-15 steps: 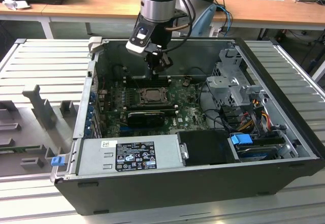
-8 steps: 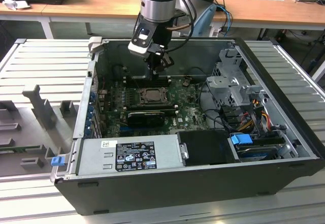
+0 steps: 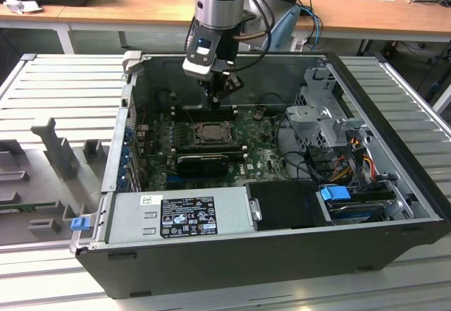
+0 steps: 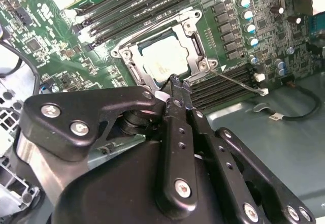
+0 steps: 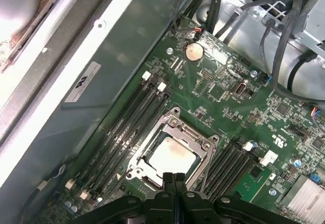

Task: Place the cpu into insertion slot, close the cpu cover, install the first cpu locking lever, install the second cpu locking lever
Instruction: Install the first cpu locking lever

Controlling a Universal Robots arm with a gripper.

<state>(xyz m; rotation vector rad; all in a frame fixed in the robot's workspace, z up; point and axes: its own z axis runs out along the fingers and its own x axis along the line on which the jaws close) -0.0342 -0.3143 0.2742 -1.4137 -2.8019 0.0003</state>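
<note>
My black gripper, fingers pressed together holding nothing, hangs just beside the thin silvery frame cover lying around the dull silver-grey square cpu.

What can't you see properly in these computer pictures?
- First wrist view: the gripper hides one edge of the cpu cover.
- Second wrist view: the gripper hides what its tip touches beside the cpu.
- Exterior view: the insertion slot is too small to show detail.
</note>
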